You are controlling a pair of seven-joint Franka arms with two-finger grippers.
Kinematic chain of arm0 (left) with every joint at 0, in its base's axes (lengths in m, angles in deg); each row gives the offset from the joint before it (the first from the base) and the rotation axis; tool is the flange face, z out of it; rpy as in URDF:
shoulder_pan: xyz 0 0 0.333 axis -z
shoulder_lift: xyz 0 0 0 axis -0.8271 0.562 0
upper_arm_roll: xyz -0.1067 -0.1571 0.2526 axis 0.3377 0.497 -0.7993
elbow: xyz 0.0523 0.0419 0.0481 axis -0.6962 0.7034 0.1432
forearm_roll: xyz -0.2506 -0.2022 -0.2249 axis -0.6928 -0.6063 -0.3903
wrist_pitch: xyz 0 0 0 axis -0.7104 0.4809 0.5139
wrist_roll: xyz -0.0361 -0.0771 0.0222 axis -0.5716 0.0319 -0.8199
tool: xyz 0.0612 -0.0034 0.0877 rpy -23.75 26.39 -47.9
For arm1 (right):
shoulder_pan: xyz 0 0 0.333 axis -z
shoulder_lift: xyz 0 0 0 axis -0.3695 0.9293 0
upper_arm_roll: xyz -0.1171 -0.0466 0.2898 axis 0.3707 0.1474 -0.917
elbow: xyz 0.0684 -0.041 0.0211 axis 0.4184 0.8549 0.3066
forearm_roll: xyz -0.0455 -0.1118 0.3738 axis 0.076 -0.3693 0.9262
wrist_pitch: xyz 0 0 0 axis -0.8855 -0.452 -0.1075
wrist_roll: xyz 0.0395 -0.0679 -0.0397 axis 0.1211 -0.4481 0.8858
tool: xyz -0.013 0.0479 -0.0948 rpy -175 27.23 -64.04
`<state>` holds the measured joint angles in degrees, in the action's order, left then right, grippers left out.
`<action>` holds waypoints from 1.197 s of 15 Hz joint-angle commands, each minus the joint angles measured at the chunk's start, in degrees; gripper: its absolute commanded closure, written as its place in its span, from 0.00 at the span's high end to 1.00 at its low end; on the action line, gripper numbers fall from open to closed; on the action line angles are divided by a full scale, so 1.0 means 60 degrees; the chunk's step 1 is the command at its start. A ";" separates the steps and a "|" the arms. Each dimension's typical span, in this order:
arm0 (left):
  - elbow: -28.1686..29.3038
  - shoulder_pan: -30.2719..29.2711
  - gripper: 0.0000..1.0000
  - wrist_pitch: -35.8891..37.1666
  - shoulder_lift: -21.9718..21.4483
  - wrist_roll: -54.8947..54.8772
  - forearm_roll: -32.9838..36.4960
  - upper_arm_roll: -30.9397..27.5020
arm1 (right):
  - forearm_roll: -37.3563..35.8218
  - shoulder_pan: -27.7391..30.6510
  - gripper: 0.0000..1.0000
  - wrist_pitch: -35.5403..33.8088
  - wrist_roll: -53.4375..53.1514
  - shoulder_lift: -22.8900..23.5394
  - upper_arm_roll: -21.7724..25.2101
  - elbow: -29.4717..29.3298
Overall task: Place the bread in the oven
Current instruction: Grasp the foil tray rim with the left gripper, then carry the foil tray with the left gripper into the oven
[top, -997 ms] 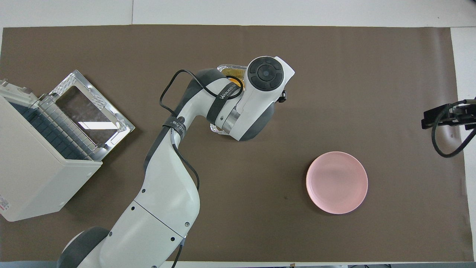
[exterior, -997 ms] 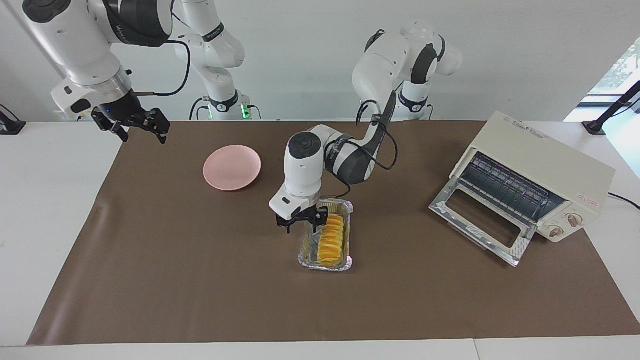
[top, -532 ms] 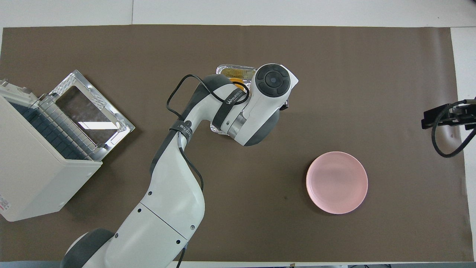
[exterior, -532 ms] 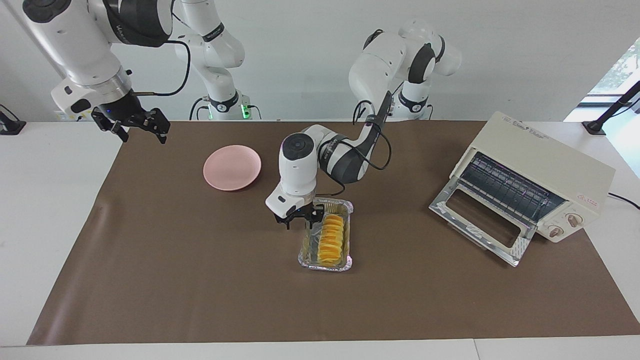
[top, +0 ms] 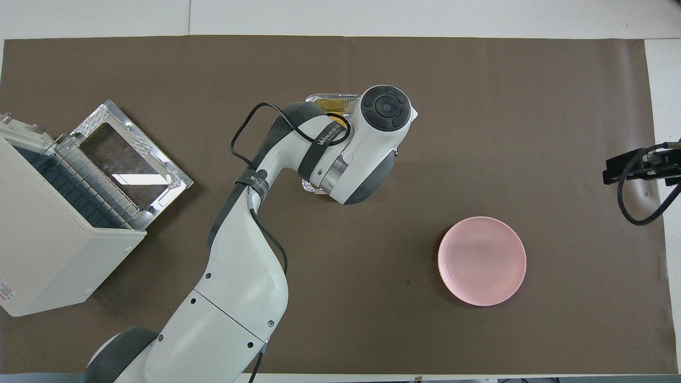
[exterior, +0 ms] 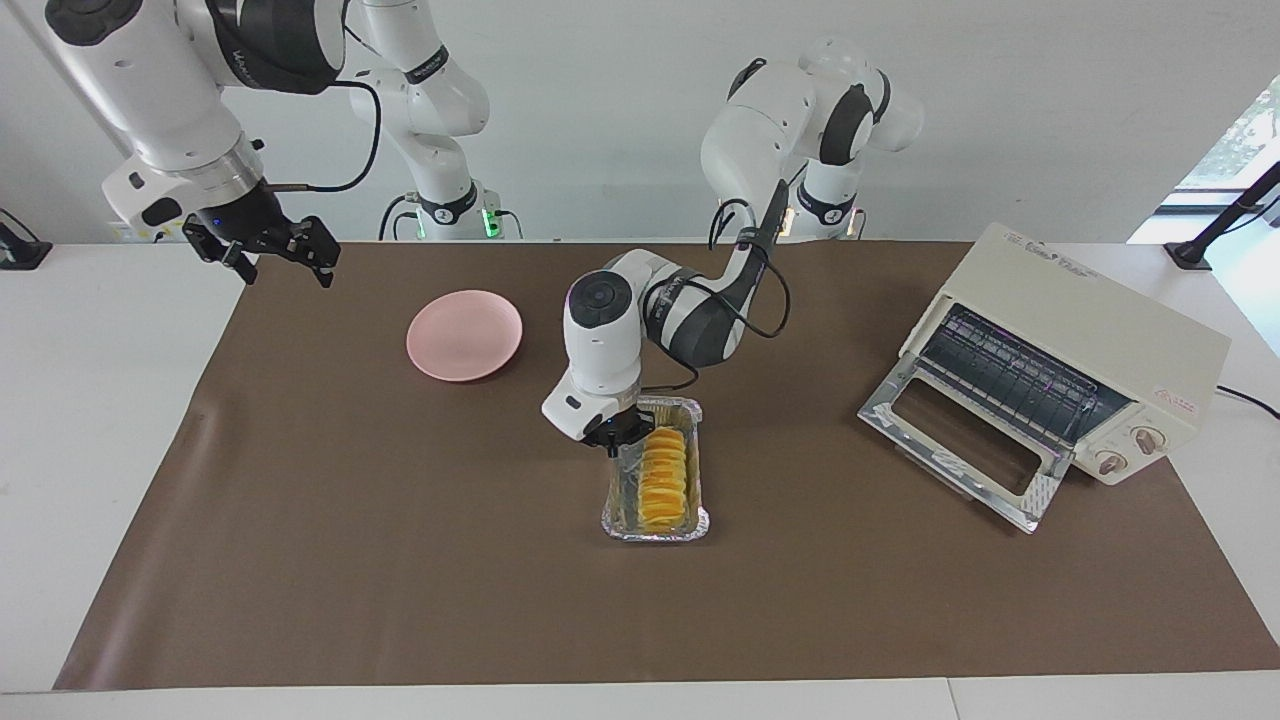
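Note:
The yellow-orange bread (exterior: 662, 478) lies in a crinkled silver foil tray (exterior: 655, 531) at the middle of the brown mat. My left gripper (exterior: 614, 441) is low at the tray's rim, at the end nearer to the robots, and its fingers are closed together on that rim. In the overhead view the left arm's wrist covers the gripper and most of the tray (top: 330, 99); only a sliver of bread (top: 336, 113) shows. The cream-white oven (exterior: 1090, 330) stands at the left arm's end of the table with its glass door (exterior: 960, 445) dropped open. My right gripper (exterior: 265, 250) waits, open, raised over the mat's edge.
A round pink plate (exterior: 464, 334) lies toward the right arm's end, nearer to the robots than the tray; it also shows in the overhead view (top: 482, 260). The oven (top: 48, 255) shows its wire rack behind the open door.
The left gripper's fingers, spread beside the tray before, have come together at its rim. The tray has shifted and turned slightly. The right arm has not moved.

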<state>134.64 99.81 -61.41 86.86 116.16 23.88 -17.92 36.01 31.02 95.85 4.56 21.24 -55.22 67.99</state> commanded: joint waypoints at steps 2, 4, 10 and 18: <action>0.0179 -0.0038 0.00 0.0749 -0.0672 0.0181 -0.0326 -0.0904 | -0.0064 0.0084 1.00 -0.0026 0.0164 -0.0163 -0.0074 0.0172; 0.0106 -0.0141 0.00 0.1173 -0.0835 0.0195 -0.0810 -0.1636 | -0.0064 0.0084 1.00 -0.0026 0.0164 -0.0163 -0.0074 0.0172; 0.0091 -0.0785 0.00 0.2243 -0.1318 0.1103 -0.1544 -0.3264 | -0.0064 0.0084 1.00 -0.0026 0.0164 -0.0163 -0.0074 0.0172; 0.0251 -0.2408 0.00 0.3490 -0.1450 0.1089 -0.1559 -0.4350 | -0.0064 0.0084 1.00 -0.0026 0.0164 -0.0163 -0.0074 0.0172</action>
<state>134.49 87.75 -41.85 79.75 121.75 15.75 -43.35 36.01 31.02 95.85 4.56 21.24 -55.22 67.99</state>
